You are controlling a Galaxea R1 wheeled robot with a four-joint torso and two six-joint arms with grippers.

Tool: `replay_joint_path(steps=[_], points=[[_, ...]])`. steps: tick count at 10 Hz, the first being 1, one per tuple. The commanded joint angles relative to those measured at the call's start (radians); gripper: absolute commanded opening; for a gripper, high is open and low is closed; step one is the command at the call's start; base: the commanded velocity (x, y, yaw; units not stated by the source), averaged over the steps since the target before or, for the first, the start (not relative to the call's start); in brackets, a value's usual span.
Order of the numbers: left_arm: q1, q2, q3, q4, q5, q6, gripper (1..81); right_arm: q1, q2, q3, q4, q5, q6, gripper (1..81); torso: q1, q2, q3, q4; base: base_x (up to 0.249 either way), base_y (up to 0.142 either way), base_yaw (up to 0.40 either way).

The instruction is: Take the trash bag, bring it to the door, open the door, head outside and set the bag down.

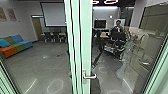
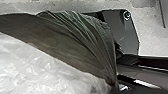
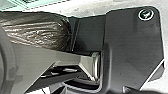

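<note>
In the head view, a glass door with a pale green frame (image 1: 85, 37) stands close in front, its lever handle (image 1: 90, 76) low on the upright. The dark trash bag (image 2: 72, 40) stretches across the left wrist view, its folds drawn together at my left gripper (image 2: 115, 85), which is shut on it. Shiny dark plastic of the bag (image 3: 37, 31) also appears in the right wrist view, beside the robot's own plate and bar. How my right gripper stands cannot be made out.
Through the glass, a person (image 1: 118, 31) is at a control rig on the right. A colourful sofa (image 1: 17, 45) lines the left wall, and chairs (image 1: 53, 37) stand below a projection screen (image 1: 53, 15). Grey floor (image 1: 42, 67) lies between.
</note>
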Motion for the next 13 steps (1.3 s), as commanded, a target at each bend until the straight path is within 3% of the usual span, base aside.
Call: replay_joint_path(steps=[1, 9, 13], points=[[-0.065, -0.010, 0.005, -0.007, 0.069, 0.006, 1.0, 0.040, -0.003, 0.008, -0.014, -0.051, -0.003, 81.1, 0.000, 0.000, 0.000, 0.000, 0.000, 0.000, 0.305], [-0.065, -0.004, -0.012, -0.009, 0.069, 0.005, 1.0, 0.040, 0.001, 0.004, -0.014, -0.051, -0.003, 81.1, 0.000, 0.000, 0.000, 0.000, 0.000, 0.000, 0.255], [-0.065, 0.003, -0.028, -0.018, 0.069, 0.005, 1.0, 0.042, 0.001, 0.002, -0.014, -0.052, -0.003, 81.1, 0.000, 0.000, 0.000, 0.000, 0.000, 0.000, 0.024]])
